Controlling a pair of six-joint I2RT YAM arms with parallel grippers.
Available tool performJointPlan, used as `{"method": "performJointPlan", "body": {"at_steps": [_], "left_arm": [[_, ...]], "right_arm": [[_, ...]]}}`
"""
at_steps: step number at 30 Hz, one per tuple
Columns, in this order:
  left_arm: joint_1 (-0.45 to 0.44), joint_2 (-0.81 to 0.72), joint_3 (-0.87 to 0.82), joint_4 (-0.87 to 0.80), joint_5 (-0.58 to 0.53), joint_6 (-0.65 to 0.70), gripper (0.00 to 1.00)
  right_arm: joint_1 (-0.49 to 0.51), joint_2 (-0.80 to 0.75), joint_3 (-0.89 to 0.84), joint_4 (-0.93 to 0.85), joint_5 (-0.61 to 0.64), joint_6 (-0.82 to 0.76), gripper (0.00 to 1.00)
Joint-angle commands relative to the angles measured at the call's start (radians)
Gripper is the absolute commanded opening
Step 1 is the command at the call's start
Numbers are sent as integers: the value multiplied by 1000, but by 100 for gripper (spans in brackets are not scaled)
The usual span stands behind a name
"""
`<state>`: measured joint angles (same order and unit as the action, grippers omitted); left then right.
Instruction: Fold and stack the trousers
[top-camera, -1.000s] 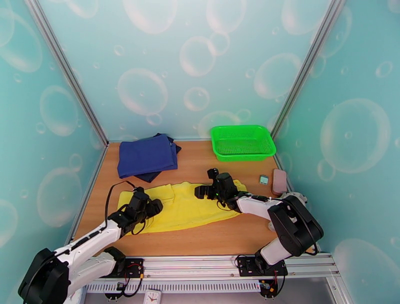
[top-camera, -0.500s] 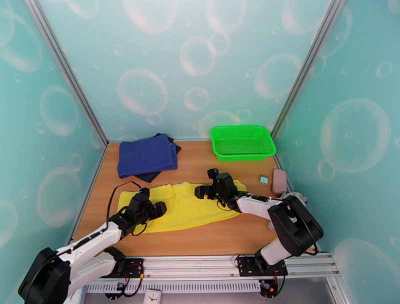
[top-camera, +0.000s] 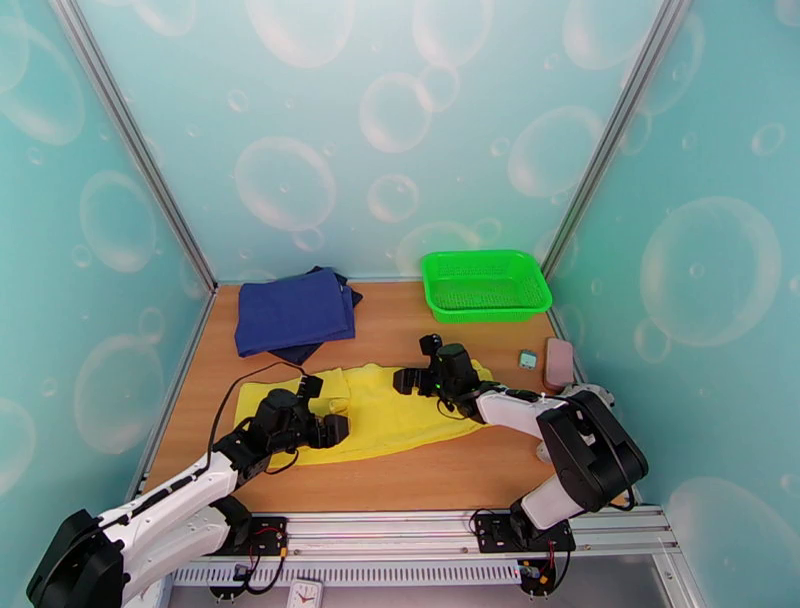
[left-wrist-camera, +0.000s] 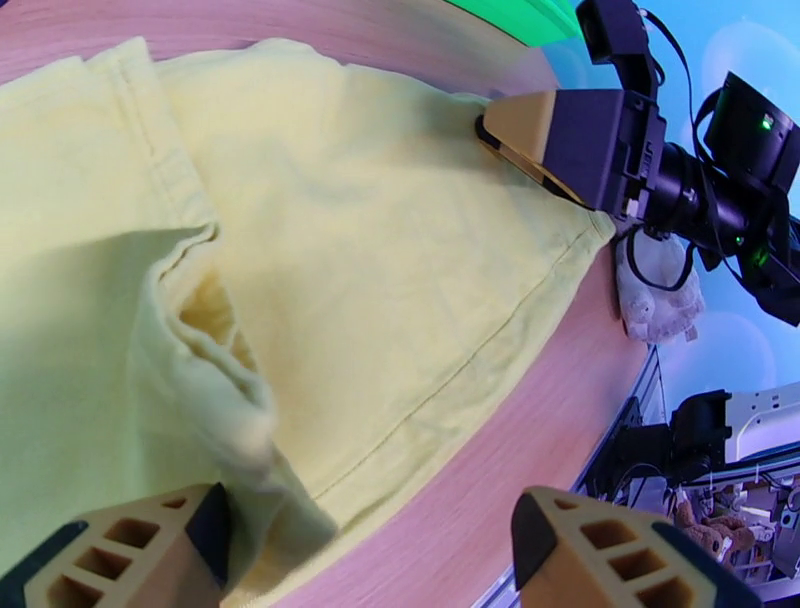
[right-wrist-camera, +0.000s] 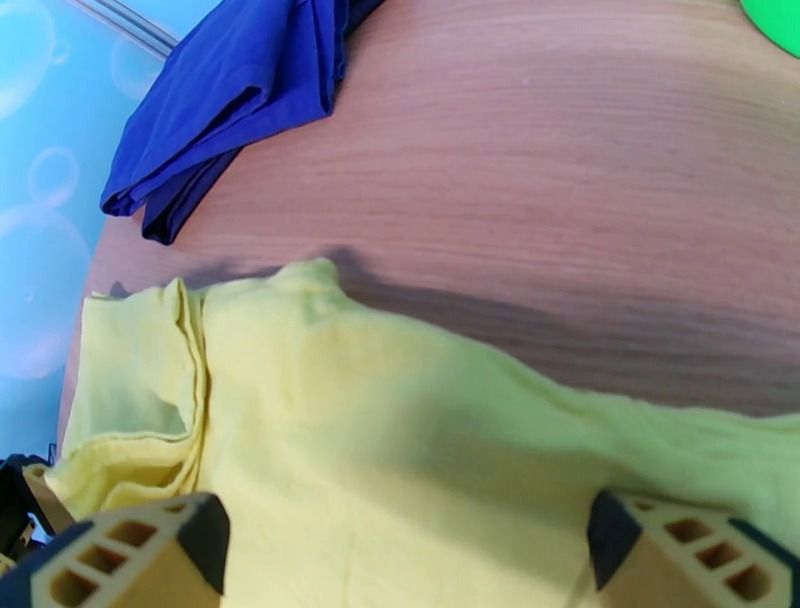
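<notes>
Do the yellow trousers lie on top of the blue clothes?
No, the trousers lie on the wooden table, apart from the blue clothes farther back.

Light-brown wood-grain tabletop (top-camera: 420, 480). Bright yellow thin-cloth trousers (top-camera: 390, 415) lie spread across the near-middle, with the left end rumpled. Folded navy blue cloth garments (top-camera: 293, 312) sit far left and a green plastic mesh basket (top-camera: 490, 316) far right. At the right edge, a small teal square object (top-camera: 527, 359) lies just beside a pink oblong case (top-camera: 558, 362).

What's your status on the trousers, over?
Left pincer open at near edge of trousers. Right pincer open over right end. Trousers spread, not stacked. Navy pile apart.
</notes>
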<state>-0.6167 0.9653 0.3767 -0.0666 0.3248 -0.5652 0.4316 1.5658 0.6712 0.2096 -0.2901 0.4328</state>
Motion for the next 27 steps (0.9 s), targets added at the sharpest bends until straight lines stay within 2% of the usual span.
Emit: {"method": "performJointPlan", "body": {"at_steps": [1,7,10,11,13,16,19,21,25,27], "left_arm": [[-7,5,9,73,-12,32,79],[10,66,47,121,-179,33,79],[32,173,85,165,-132,45,80],[32,208,111,130,-164,47,80],[39,257,176,-26,-357,22,83],[87,253,217,-225,-629,-54,83],[218,208,233,-340,-753,-100,83],[339,162,220,-370,-752,-127,82],[564,77,150,-364,-631,-171,78],[629,76,125,-363,-584,-174,76]], "right_arm": [[-6,-10,-10,8,14,-21,99],[-4,-5,-15,21,1,-23,99],[-4,-5,-16,24,2,-23,99],[-5,-4,-15,23,4,-24,99],[-4,-1,-12,15,6,-29,99],[-4,-6,-15,23,-3,-29,99],[3,-11,-21,34,-16,-36,99],[5,-14,-22,38,-22,-39,99],[1,-18,-27,43,-40,-36,99],[-4,-18,-28,49,-48,-33,99]]}}
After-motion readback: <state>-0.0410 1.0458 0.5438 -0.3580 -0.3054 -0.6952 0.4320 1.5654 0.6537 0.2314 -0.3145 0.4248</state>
